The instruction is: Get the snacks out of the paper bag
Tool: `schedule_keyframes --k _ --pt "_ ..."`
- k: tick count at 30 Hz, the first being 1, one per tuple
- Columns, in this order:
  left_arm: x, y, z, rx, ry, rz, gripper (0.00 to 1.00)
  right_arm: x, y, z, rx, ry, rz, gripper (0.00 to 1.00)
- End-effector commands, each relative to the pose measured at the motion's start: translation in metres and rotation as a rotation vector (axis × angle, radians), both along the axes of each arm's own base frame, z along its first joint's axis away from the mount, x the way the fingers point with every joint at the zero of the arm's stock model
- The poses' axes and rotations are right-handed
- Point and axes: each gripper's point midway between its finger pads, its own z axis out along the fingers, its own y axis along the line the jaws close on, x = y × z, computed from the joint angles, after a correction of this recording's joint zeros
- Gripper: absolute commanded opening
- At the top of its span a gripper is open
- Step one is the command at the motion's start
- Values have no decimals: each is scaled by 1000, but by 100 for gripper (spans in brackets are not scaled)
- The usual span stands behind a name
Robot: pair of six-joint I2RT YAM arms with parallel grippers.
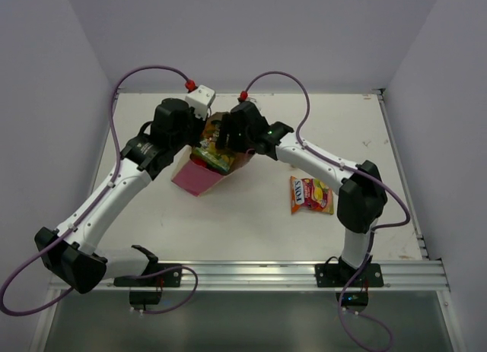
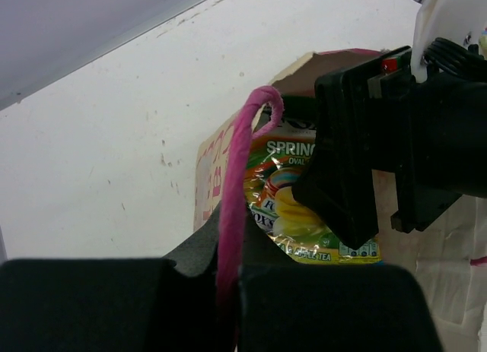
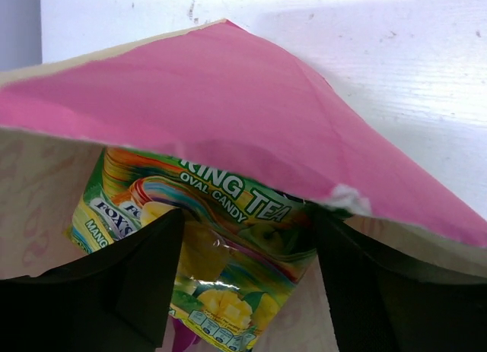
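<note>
Surface: I see a scuffed white table, lavender walls around | pink paper bag tipped over, upper centre | left gripper pinches its cord handle | right gripper spread wide around the Spring Tea candy packet at the bag mouth | red-orange packet lies right of centre.

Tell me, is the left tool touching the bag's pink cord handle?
Touching. The left wrist view shows the cord handle running down into the left tool, pinched between its fingers.

bag pink out/tan in | cord pink | candy pkt green-yellow w/ rainbow swirl | table pkt red-orange-yellow
</note>
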Motion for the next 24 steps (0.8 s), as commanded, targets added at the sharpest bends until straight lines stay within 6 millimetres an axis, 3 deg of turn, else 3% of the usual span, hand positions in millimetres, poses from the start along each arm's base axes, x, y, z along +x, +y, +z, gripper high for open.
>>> schedule_keyframes --k 1,3,4,6,7,9,10,11,13,16,18,20,21,22,24 --pt "0 -7 38 -106 -115 -17 0 8 17 -2 61 19 8 69" --pt "0 -9 37 -109 -114 -25 0 9 19 -4 69 21 8 62" --pt "-1 -10 36 -112 -110 -32 0 10 18 -9 66 28 2 51" --pt "-2 -14 35 -142 -98 -34 0 11 21 -12 82 41 1 41" --pt "-2 -15 34 -143 -97 -38 0 11 23 -16 82 53 2 30" --pt "-3 -15 33 -149 -94 -40 0 12 28 -20 93 62 8 20" --pt "-3 -16 33 -150 -92 -43 0 14 28 -21 97 64 5 7" --pt "-4 -15 33 -152 -93 -41 0 14 30 -23 98 64 8 0" --pt "-4 -15 32 -151 -94 -38 0 16 33 -20 115 46 18 0" --pt "-3 -10 34 -142 -104 -15 0 20 35 3 141 -19 44 0" --pt "-2 -5 38 -136 -116 8 0 20 30 29 157 -76 45 0" --pt "0 2 42 -131 -129 48 0 20 19 43 141 -103 4 0" --pt "1 4 43 -130 -128 59 0 15 8 40 101 -76 -22 0" --pt "1 4 47 -134 -137 62 0 19 0 44 77 -84 -66 10" --pt "1 4 49 -148 -143 67 0 14 -12 31 39 -28 -109 45"
